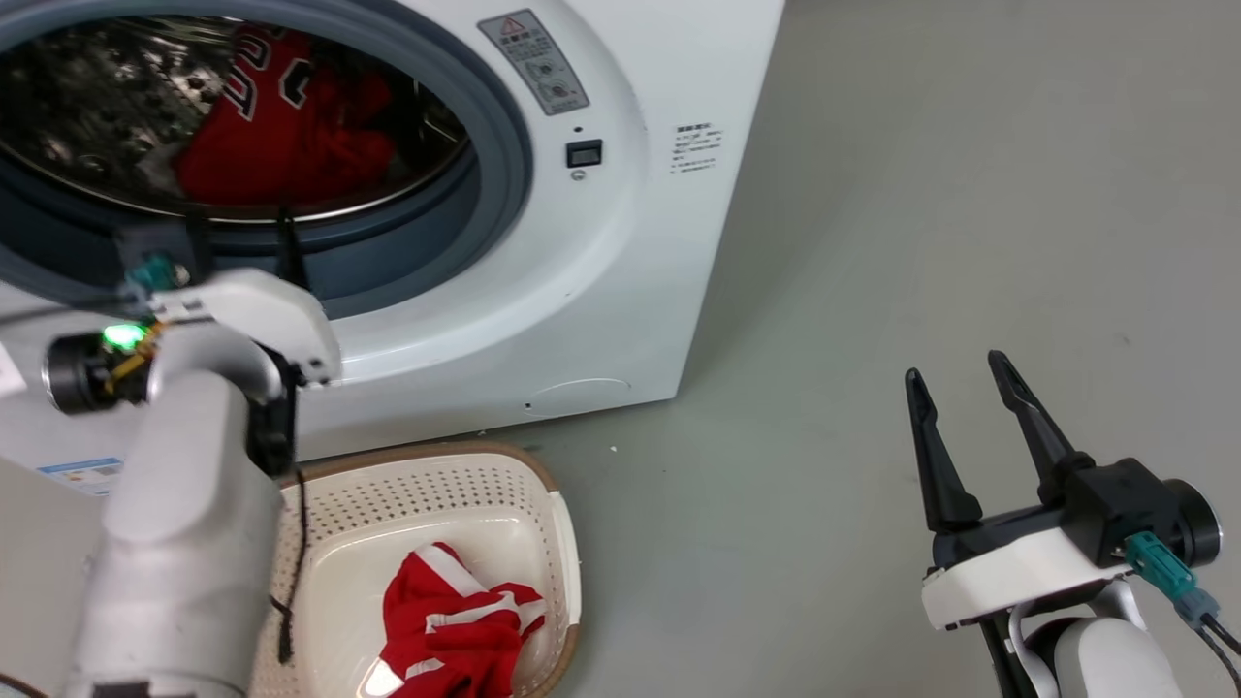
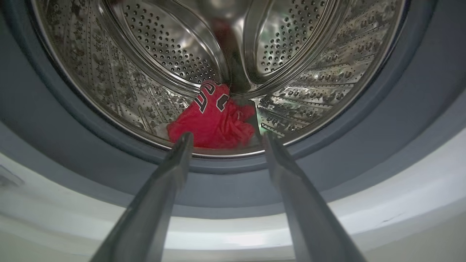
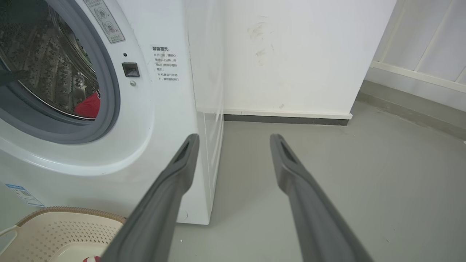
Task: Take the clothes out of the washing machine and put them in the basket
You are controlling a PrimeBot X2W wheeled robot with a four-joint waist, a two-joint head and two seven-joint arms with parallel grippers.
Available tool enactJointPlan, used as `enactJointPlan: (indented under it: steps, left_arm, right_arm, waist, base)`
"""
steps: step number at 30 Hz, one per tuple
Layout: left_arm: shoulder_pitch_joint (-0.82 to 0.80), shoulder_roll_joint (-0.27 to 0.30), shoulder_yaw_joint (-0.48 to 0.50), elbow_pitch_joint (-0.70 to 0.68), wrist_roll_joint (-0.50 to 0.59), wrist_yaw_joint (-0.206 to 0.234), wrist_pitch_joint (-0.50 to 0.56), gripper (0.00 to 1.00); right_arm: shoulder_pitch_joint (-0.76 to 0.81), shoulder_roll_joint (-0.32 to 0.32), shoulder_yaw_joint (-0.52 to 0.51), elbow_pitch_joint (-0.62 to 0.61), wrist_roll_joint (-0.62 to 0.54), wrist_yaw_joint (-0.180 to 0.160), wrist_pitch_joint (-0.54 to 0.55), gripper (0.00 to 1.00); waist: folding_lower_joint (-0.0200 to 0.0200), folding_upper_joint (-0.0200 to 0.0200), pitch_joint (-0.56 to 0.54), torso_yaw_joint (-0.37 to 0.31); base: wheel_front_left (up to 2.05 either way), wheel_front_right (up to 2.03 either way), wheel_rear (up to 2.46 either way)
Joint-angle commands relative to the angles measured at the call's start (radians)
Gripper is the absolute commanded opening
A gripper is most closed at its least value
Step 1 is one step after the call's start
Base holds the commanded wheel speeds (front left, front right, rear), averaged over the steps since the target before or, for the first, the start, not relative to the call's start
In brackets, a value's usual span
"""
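The left gripper (image 2: 227, 140), released and empty, aims into the washing machine (image 2: 418, 196) so the red jersey (image 2: 213, 123) lies just ahead, lined up for grasping; the right gripper (image 1: 955, 373) hangs released too.

My head camera looks down onto the washer (image 1: 620, 291), the basket (image 1: 417, 494) before it and the floor (image 1: 970, 242). My left wrist camera sits close at the door opening, facing into the drum (image 2: 174, 54). My right wrist camera, low and farther off, faces the washer's front corner and the wall (image 3: 291, 54). All three share the drum; head and right wrist share the basket.
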Motion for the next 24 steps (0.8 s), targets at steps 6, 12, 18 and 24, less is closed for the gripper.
enactJointPlan:
  steps: [6,12,18,24]
  left_arm:
    - [-0.193,0.088,0.002,0.176,0.013,0.006,0.070,1.00]
    - [-0.313,0.143,-0.019,0.274,0.034,0.011,0.133,1.00]
    - [-0.430,0.215,-0.043,0.335,0.061,0.016,0.202,1.00]
    - [-0.545,0.287,-0.064,0.358,0.085,0.019,0.261,1.00]
  right_arm:
    - [-0.042,0.002,0.018,0.036,0.035,-0.001,-0.030,1.00]
    - [-0.073,0.002,0.035,0.065,0.063,-0.001,-0.052,1.00]
    - [-0.114,0.002,0.064,0.091,0.084,-0.001,-0.071,1.00]
    - [-0.154,0.003,0.097,0.114,0.108,-0.001,-0.084,1.00]
  waist:
    - [0.0000,0.0000,0.055,-0.077]
    - [0.0000,0.0000,0.120,-0.129]
    - [0.0000,0.0000,0.208,-0.180]
    - [0.0000,0.0000,0.301,-0.226]
  base:
    - [0.00,0.00,0.00]
    - [0.00,0.00,0.00]
    - [0.00,0.00,0.00]
    - [0.00,0.00,0.00]
